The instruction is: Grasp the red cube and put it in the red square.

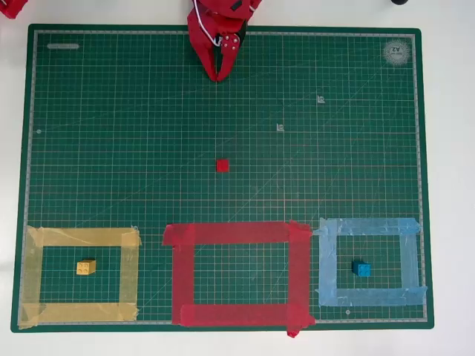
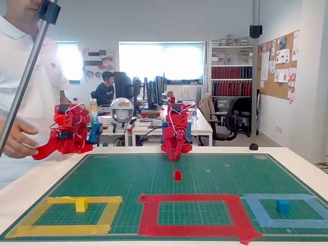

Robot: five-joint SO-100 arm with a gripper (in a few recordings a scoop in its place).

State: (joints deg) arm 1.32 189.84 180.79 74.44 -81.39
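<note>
red cube (image 2: 177,175) on mat ctr | apart from red square (image 2: 192,213) | jaws (image 2: 175,156) at mat far edge

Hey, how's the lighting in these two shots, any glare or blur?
Overhead view: even, soft light, the red cube sharp on the mat, barely any shadow. Fixed view: bright windows behind wash out, the cube stays clear, the background is softer.

Office: desks (image 2: 154,120), monitors (image 2: 154,92), binder shelves (image 2: 230,74)

Bright, even light with faint shadows; blown-out rear windows (image 2: 161,61) in the fixed view; slightly soft focus.
</note>
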